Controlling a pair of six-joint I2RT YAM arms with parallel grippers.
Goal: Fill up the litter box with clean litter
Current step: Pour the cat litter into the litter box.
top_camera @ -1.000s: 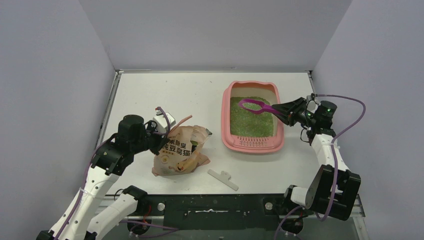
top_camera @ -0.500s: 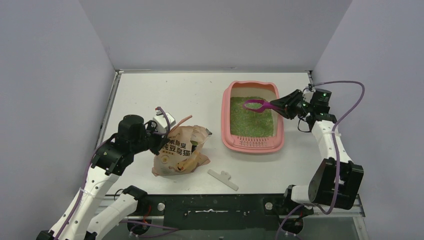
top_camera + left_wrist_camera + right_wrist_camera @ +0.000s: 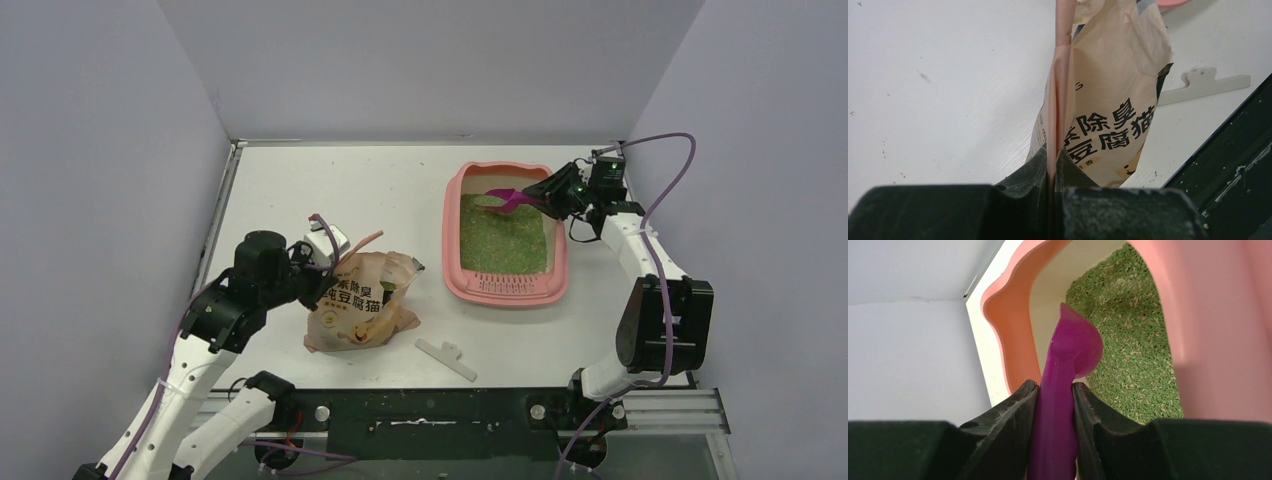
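Note:
The pink litter box lies on the right half of the table with a bed of green litter in it. My right gripper hangs over the box's far right corner, shut on the handle of a magenta scoop. In the right wrist view the gripper clamps the scoop, whose bowl sits above the litter by the pink wall. My left gripper is shut on the top edge of the beige litter bag. The left wrist view shows that gripper pinching the bag's fold.
A white clip lies on the table in front of the bag, also seen in the left wrist view as a white clip. The black front rail runs close to the bag. Grey walls close in three sides.
My right gripper has carried the scoop toward the far side of the box and turned it. The left arm and bag have not moved.

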